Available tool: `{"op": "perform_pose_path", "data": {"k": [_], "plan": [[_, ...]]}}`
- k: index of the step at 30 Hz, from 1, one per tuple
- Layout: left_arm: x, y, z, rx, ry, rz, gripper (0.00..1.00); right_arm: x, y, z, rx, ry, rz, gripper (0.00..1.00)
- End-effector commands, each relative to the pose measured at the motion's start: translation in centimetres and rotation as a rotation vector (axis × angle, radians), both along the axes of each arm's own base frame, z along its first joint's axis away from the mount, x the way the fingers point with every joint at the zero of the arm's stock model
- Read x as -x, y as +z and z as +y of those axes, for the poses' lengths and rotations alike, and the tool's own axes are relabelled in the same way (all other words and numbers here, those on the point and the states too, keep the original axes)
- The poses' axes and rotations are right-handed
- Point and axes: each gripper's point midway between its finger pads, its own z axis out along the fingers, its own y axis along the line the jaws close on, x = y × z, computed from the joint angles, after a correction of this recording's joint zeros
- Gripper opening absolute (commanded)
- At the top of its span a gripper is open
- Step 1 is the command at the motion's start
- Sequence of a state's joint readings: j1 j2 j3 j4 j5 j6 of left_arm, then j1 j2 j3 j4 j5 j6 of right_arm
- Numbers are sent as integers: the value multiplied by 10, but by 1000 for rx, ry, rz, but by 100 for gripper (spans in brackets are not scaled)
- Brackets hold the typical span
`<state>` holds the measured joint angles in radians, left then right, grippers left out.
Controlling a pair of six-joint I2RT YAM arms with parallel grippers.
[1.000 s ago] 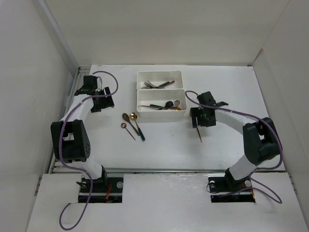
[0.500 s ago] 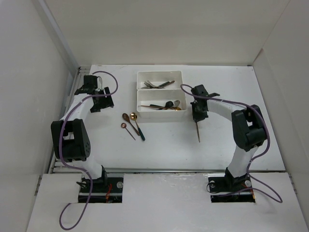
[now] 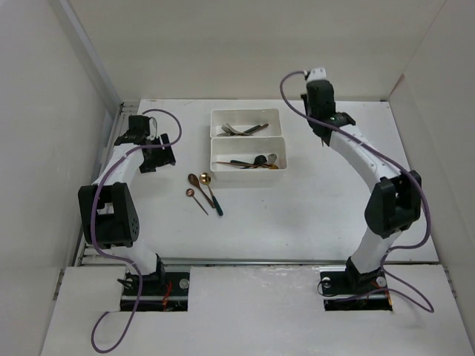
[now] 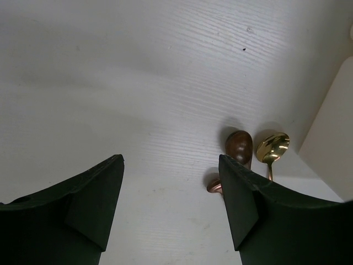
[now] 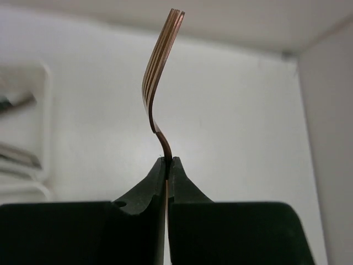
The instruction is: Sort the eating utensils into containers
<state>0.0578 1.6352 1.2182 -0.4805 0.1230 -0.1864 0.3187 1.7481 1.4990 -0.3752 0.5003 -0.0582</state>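
**Ann:** White tabletop (image 3: 297,215) boxed in by white walls. The copper fork (image 5: 157,83) was off the table, pinched at its neck, with its tines pointing away from the fingers!

**Bo:** And the tool?

**Ann:** The right gripper (image 5: 166,163) was clamped hard on that fork, jaws all but meeting. In the overhead view its arm reached far out to about two o'clock of the table's middle, at three o'clock from the far tray (image 3: 245,111).

**Bo:** What about the trays?

**Ann:** They sat one behind the other at twelve o'clock. The far tray held a few silver and dark pieces, while the near tray (image 3: 237,148) held dark-handled ones and a gold one. I couldn't tell forks from spoons in there.

**Bo:** Anything loose?

**Ann:** Three spoons at seven o'clock of the near tray: a brown spoon (image 4: 239,146), a gold spoon (image 4: 274,148) just beside it, and a small copper spoon (image 4: 214,186) nearer the arms.

**Bo:** And the other arm?

**Ann:** The left gripper (image 4: 171,182) was at nine o'clock of the near tray, jaws well apart, gripping nothing.
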Motion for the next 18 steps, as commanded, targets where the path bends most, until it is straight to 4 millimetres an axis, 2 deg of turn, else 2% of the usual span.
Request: {"op": "perform_pose_path", "data": {"k": [1,2,3,4,5,6,7,9,10,12,13,15,16,18], "plan": [[-5,23,-5,20,-2,-60,66,-57,113,52,125,168,-368,0],[-5,23,-5,20,-2,-60,66,-63,132,84,130,236,-425,0],[-5,23,-5,20,-2,-60,66,-78,119,105,156,280,-436,0],[-2,23,-5,20,-2,-60,66,-84,118,121,204,317,-450,0],[0,19,-5,20,-1,-51,66,-87,131,151,197,377,-499,0],[0,23,-7,27,-7,-62,66,-92,130,167,199,407,-526,0],[2,20,-7,28,-6,-53,66,-102,106,184,214,442,-501,0],[4,21,-9,35,-11,-60,66,-103,105,221,199,526,-535,0],[4,21,-9,35,-11,-60,66,-106,88,236,210,565,-520,0],[7,21,-9,35,-11,-60,66,-104,80,258,225,639,-538,0],[7,24,-9,35,-12,-70,66,-100,67,268,219,661,-542,0],[13,20,-9,35,-11,-59,63,-101,50,273,229,691,-526,0],[15,17,-10,42,-2,-49,62,-98,34,278,235,707,-499,0],[23,9,-16,59,-8,-25,62,-97,23,277,241,712,-477,0]]}}
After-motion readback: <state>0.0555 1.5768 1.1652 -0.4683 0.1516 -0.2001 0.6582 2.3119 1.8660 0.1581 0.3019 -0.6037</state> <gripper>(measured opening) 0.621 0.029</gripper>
